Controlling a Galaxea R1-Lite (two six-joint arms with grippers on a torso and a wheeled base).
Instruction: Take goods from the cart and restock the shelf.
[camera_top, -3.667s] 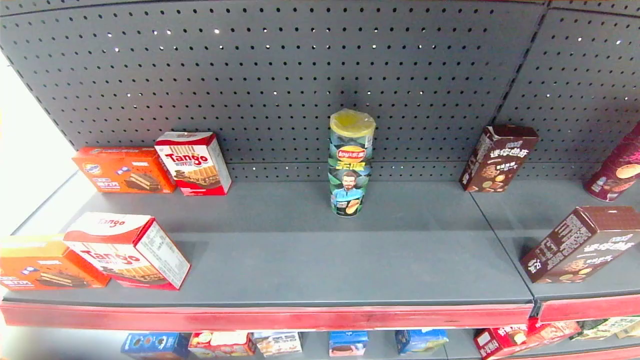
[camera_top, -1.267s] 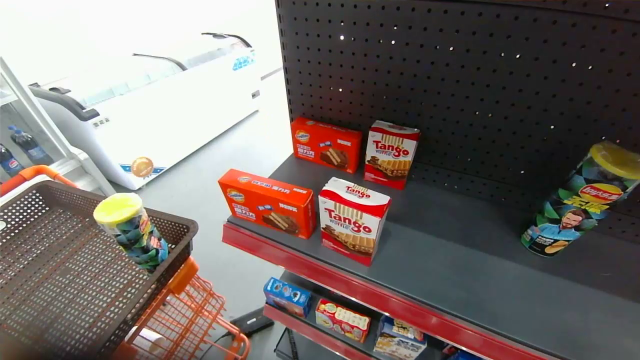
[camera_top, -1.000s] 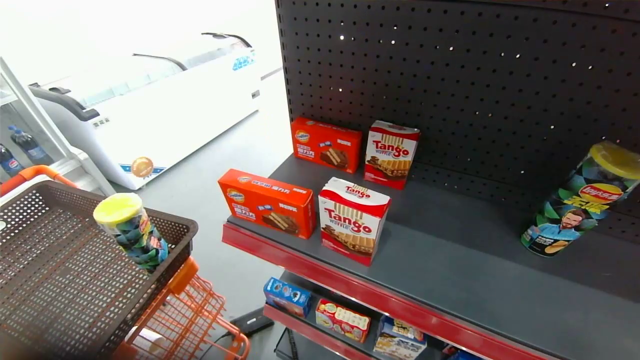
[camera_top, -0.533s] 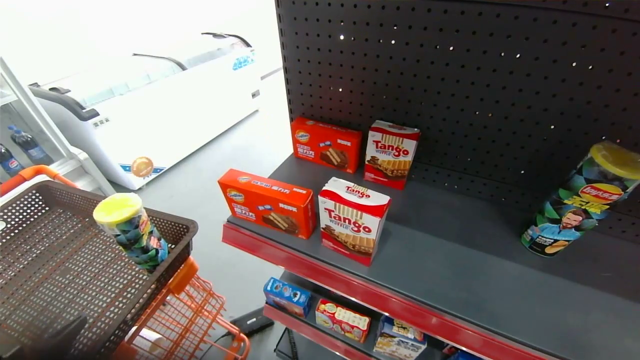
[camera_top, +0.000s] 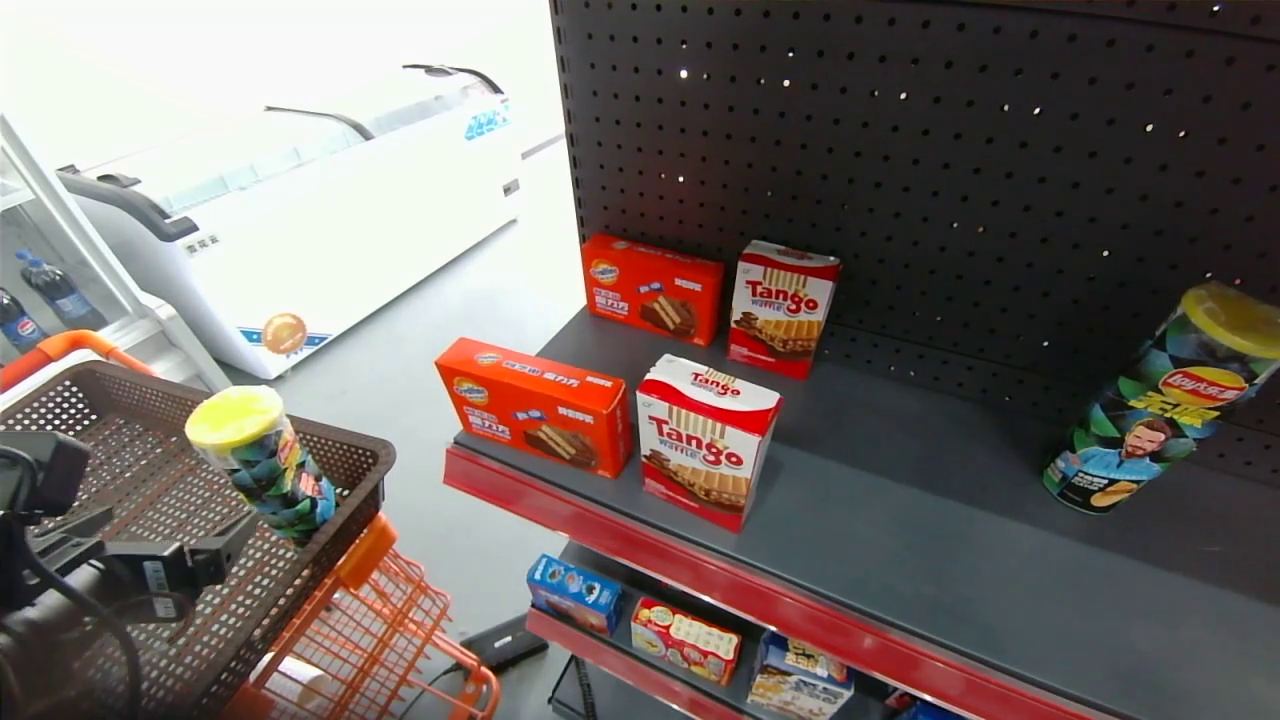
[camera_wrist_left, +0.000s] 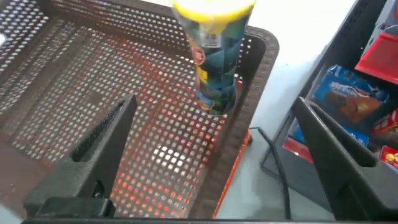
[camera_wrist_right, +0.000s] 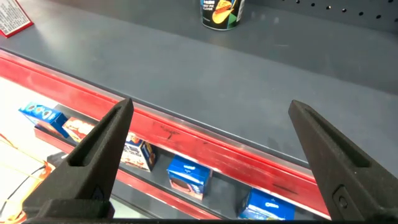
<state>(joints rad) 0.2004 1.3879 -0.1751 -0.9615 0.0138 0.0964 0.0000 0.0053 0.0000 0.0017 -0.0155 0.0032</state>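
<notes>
A chips can (camera_top: 262, 462) with a yellow lid stands upright in the far right corner of the cart's brown mesh basket (camera_top: 120, 600). My left gripper (camera_top: 222, 553) hangs open over the basket, just short of the can. In the left wrist view the can (camera_wrist_left: 213, 53) stands beyond the wide-open left gripper (camera_wrist_left: 214, 106), with nothing between the fingers. A second, matching can (camera_top: 1150, 400) stands on the grey shelf (camera_top: 900, 540) by the pegboard. My right gripper (camera_wrist_right: 210, 111) is open and empty above the shelf's red front edge (camera_wrist_right: 205, 140), with that can (camera_wrist_right: 222, 14) farther back.
Two red-and-white wafer boxes (camera_top: 708, 440) and two orange boxes (camera_top: 535, 405) stand at the shelf's left end. Small boxes (camera_top: 685, 640) line the lower shelf. The orange wire cart frame (camera_top: 390, 630) sits under the basket. A white chest freezer (camera_top: 300, 220) stands behind.
The head camera has swung left from the shelf to the cart. In the last half second my left arm has moved into view over the basket, towards the can.
</notes>
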